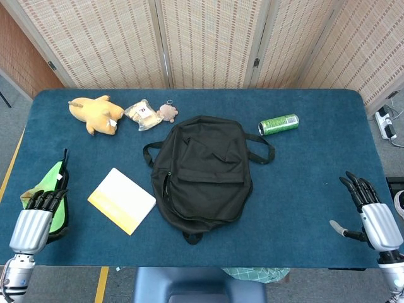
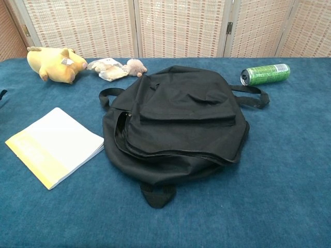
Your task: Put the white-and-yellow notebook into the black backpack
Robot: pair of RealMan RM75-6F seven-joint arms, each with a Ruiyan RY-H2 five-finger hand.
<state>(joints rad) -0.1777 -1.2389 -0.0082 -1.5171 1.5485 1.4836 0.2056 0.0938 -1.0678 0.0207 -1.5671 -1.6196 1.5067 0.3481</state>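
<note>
I read this as a staged test room, not a home. The worktop (image 1: 303, 189) I work over is covered in blue felt-like cloth. Just behind the worktop stand folding woven-reed screens (image 1: 208, 41) on hinges, closing off the rest of the room. Beside the worktop's right end a power strip (image 1: 386, 123) lies on grey floor, and yellow floor tape (image 1: 101, 284) shows near its front left corner.

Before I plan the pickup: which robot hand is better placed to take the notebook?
Probably the left robot hand: the notebook lies on its side of the backpack, while the right robot hand is beyond the backpack.
</note>
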